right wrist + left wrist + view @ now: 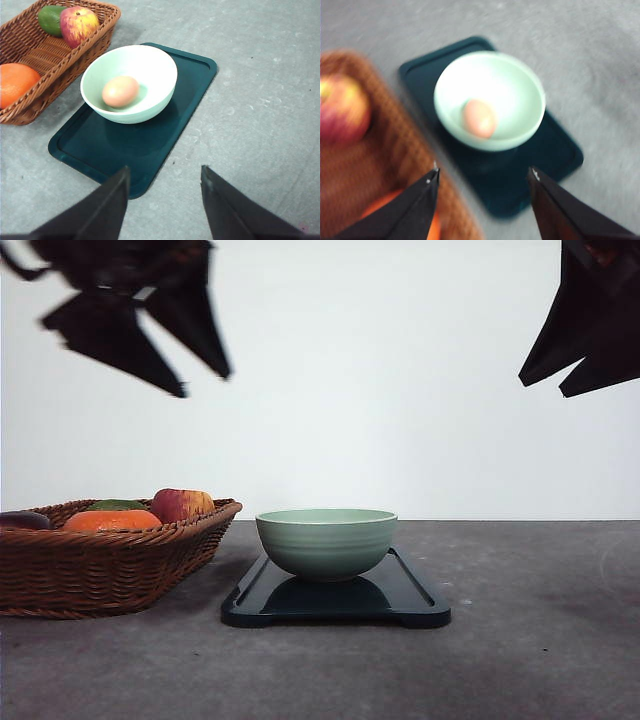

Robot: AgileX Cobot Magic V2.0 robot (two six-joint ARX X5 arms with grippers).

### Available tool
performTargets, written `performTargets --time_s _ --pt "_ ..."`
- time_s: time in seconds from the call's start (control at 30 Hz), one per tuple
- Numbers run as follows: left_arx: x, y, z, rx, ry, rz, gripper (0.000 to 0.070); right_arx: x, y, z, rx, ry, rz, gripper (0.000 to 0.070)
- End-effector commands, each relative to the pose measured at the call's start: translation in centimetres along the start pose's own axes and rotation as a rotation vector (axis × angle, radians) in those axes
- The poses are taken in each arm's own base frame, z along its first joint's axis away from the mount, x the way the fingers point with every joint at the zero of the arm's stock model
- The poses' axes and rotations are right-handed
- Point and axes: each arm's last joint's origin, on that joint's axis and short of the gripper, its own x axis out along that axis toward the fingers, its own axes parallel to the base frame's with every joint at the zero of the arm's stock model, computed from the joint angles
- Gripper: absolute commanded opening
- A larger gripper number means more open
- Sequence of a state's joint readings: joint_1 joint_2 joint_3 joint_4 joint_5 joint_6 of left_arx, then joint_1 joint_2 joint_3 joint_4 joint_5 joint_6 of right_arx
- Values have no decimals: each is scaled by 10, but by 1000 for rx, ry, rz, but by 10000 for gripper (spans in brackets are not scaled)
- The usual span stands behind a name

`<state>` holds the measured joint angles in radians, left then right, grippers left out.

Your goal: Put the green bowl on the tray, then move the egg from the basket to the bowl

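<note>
Resting on grey table (540,660): tray (410,592), basket (100,570).

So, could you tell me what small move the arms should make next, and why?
Probably none beyond pulling both arms clear: the egg lies inside the green bowl, which sits on the tray, and the left gripper and right gripper hang open and empty above the table.

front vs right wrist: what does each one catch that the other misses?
Front alone: both raised grippers, left and right, and a dark purplish item at the basket's far left. Right wrist alone: the egg lying inside the green bowl, hidden by the bowl's wall from the front. Both: bowl on the tray, basket with apple, orange and green fruit.
</note>
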<state>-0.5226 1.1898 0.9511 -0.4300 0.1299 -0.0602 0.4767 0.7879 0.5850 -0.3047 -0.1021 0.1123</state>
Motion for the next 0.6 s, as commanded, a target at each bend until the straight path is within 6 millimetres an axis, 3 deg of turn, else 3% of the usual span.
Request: performTargets --time_s 0.0,0.4,0.57 --pt "-7 2 -8 -32 -14 6 352 1 1 2 9 -2 5 277" --pt "-71 21 -75 -185 -148 150 350 1 1 2 8 -3 3 277" --pt "-88 24 -90 -217 -175 203 350 1 1 2 6 -3 7 278"
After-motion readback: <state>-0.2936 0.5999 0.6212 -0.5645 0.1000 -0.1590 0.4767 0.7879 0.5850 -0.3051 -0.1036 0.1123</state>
